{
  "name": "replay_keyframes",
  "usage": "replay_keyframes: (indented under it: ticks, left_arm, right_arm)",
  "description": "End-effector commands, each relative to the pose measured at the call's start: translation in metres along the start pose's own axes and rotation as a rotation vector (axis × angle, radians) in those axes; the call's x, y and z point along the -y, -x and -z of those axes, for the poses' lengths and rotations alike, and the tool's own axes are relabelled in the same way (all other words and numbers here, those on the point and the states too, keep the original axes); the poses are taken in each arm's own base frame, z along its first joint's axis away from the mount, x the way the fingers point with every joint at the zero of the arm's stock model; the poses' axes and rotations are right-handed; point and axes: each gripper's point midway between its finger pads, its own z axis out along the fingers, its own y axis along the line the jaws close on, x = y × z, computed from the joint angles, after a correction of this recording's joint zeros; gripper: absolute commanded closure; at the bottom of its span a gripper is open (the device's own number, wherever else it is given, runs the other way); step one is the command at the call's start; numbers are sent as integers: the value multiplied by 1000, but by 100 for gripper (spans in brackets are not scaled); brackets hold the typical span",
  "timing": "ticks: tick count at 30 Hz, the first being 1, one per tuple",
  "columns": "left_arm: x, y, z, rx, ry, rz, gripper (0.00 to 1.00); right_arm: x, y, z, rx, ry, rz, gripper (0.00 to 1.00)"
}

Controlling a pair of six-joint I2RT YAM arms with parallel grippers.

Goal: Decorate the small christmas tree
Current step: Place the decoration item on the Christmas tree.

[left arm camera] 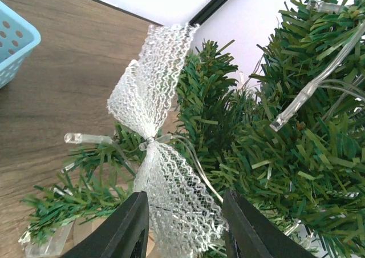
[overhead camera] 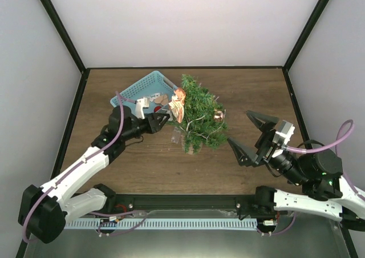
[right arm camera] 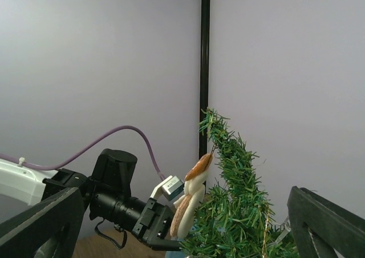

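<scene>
Fingers around mesh bow (left arm camera: 161,155), left gripper (left arm camera: 183,206) hovers beside tree (left arm camera: 274,161).

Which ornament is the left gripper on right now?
The white mesh bow: it alone sits between the fingers of the left gripper, unlike the orange figure and the copper ball.

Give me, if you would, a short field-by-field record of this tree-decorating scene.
tree: small bushy green artificial christmas tree, standing mid-table
on tree: orange-and-cream figure ornament, bronze ball, clear string lights
bow: white mesh bow against a branch
left gripper: fingers flank the bow's lower loop; grip unclear
right gripper: open wide, empty, right of tree
basket: light-blue perforated plastic basket, behind-left of tree, contents unclear
</scene>
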Motion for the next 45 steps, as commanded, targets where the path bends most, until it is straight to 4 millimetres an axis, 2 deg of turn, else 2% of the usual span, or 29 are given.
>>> replay_keyframes:
  ticks: [1,9,12,15,20,25,28,30,33,37,42,45]
  left_arm:
    - [23,15,-5,24,-84,-52,63]
    - [39,13,-13,20,-144,-73,62]
    - [43,12,-16,12,-157,-68,56]
    - [47,10,-18,13,-166,-72,56]
    - [45,8,-20,12,-149,-78,61]
    - [38,10,-14,32,-95,-86,66]
    - [37,13,-9,47,-74,-84,64]
    - [35,14,-5,56,-53,-78,56]
    - [30,14,1,71,-24,-70,56]
    - [19,16,5,87,47,-60,61]
    - [2,23,6,114,150,-53,74]
    - [11,28,1,109,113,-72,80]
  right_arm:
    - [5,17,1,31,-15,-39,0]
    - [3,17,-3,26,-16,-24,0]
    - [4,19,-2,29,-18,-22,0]
    - [4,19,-1,32,-18,-29,0]
    - [4,17,1,29,-15,-39,0]
    - [6,20,3,35,-19,-41,0]
    - [6,21,3,35,-19,-39,0]
    - [6,20,3,30,-17,-39,0]
    - [6,19,3,27,-18,-43,0]
    - [6,17,3,22,-21,-45,0]
    - [6,15,2,16,-22,-51,0]
    - [6,14,1,13,-23,-47,0]
